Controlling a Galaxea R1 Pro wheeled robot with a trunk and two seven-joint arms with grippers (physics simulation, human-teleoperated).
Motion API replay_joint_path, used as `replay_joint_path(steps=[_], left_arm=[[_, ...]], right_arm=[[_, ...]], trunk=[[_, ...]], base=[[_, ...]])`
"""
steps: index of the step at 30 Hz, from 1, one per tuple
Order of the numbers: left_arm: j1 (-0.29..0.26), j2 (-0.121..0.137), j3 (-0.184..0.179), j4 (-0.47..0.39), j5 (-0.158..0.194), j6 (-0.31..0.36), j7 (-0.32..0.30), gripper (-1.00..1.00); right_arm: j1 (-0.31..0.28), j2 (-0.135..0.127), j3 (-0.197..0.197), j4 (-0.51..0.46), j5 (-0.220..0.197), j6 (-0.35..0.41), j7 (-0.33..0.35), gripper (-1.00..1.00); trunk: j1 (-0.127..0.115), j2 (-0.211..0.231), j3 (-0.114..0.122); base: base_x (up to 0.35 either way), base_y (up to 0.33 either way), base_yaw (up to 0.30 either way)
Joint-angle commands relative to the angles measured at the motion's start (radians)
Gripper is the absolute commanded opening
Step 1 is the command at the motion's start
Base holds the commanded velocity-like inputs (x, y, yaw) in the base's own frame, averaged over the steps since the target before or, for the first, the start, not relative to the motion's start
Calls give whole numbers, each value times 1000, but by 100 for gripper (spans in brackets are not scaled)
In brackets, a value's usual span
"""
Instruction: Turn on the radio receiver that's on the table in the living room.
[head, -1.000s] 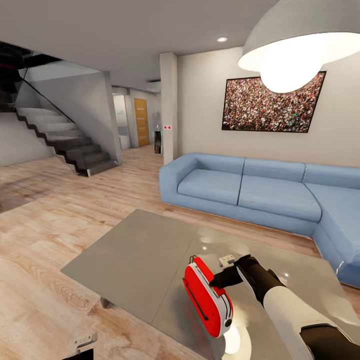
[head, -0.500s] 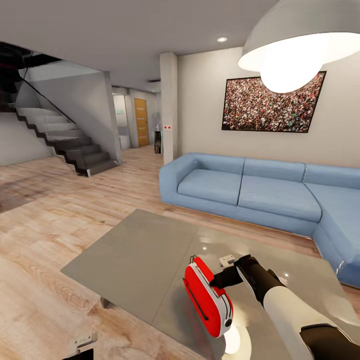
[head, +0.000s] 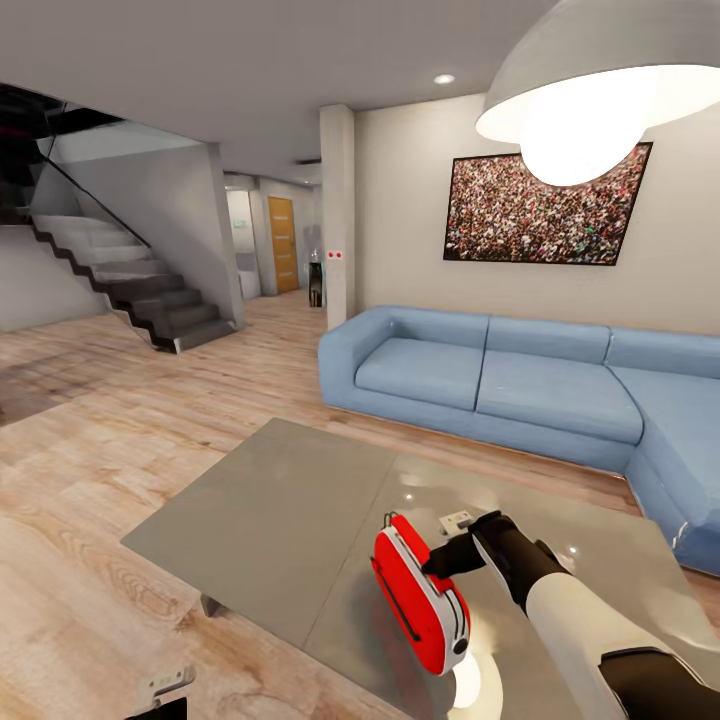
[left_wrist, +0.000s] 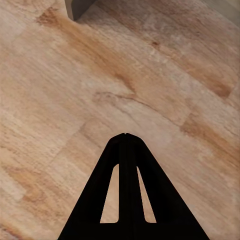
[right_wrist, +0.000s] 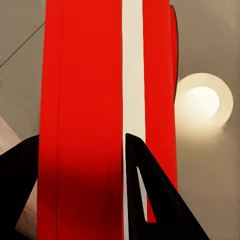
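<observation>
Red and tilted, the radio (head: 420, 595) is held up above the grey table (head: 270, 520) near its front edge in your head view, gripped by the right gripper (head: 438, 562); a blue sofa (head: 520, 385) stands behind. Your left wrist view has the left gripper (left_wrist: 126, 136) pinched shut, holding nothing, over wood floor (left_wrist: 60, 85). Your right wrist view puts the radio (right_wrist: 95, 100) between the dark fingers (right_wrist: 150, 200), which straddle its body.
</observation>
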Motion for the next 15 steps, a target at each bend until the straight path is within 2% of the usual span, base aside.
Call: replay_joint_path(steps=[1, 6, 15], left_arm=[[0, 0, 0, 0, 0, 0, 0, -100], [0, 0, 0, 0, 0, 0, 0, -100], [0, 0, 0, 0, 0, 0, 0, -100]], right_arm=[[0, 0, -1, 0, -5, 1, 0, -100], [0, 2, -1, 0, -5, 1, -1, -100], [0, 2, -1, 0, -5, 1, 0, -100]], trunk=[[0, 0, 0], [15, -28, -12], [15, -28, -12]], base=[[0, 0, 0], [0, 0, 0], [0, 0, 0]])
